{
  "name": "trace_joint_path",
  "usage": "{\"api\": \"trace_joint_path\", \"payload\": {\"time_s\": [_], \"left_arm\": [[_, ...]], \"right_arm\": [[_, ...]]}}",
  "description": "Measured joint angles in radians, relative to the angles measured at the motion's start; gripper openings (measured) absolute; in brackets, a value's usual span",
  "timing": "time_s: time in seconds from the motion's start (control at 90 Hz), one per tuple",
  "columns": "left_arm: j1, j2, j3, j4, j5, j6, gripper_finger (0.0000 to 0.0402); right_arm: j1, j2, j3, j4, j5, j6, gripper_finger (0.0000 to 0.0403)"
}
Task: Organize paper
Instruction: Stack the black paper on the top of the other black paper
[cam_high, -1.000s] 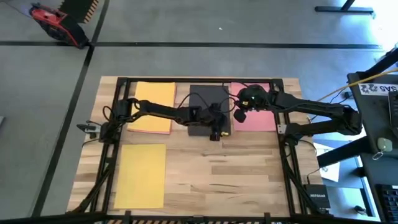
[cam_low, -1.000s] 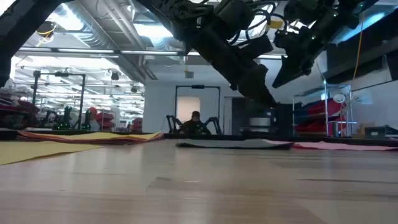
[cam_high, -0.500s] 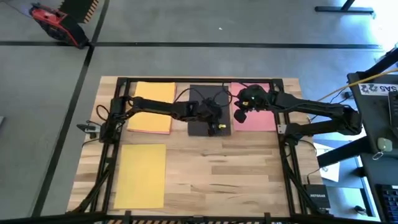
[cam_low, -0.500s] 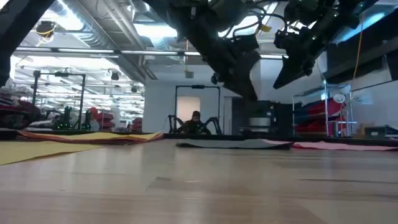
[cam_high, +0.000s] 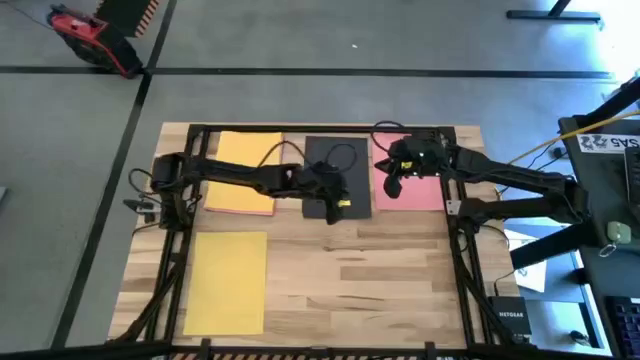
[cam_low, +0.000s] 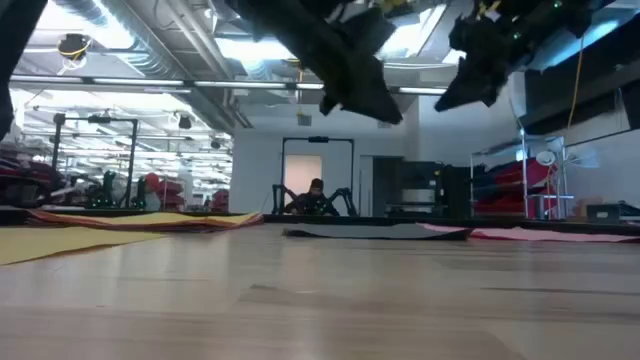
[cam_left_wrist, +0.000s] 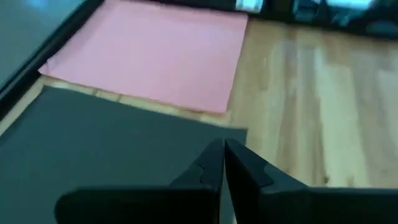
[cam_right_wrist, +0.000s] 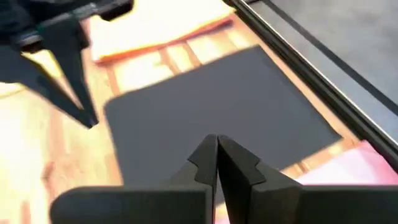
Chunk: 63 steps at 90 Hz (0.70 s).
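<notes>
Both arms hang over the far middle of the wooden table (cam_high: 380, 290). Left gripper (cam_high: 334, 206) clenched, empty, above the near edge of one thin black paper sheet (cam_high: 338, 168). Right gripper (cam_high: 392, 187) also clenched, empty — just right of that sheet, over one pink sheet (cam_high: 420, 192). Left of the left gripper: one yellow sheet on an orange one (cam_high: 243, 172); nearer, one more yellow sheet (cam_high: 226, 282).

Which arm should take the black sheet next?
Probably the left: its gripper, fingers shut, hangs over the black sheet near its front edge. The right gripper, also shut, hovers at the pink sheet.
</notes>
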Motion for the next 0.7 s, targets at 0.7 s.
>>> {"api": "trace_joint_path", "payload": {"time_s": [0.7], "left_arm": [[0.007,-0.603,-0.621,0.218,0.013,-0.213,0.0000]], "right_arm": [[0.248,0.019,0.000,0.039,0.020,0.092,0.0000]]}}
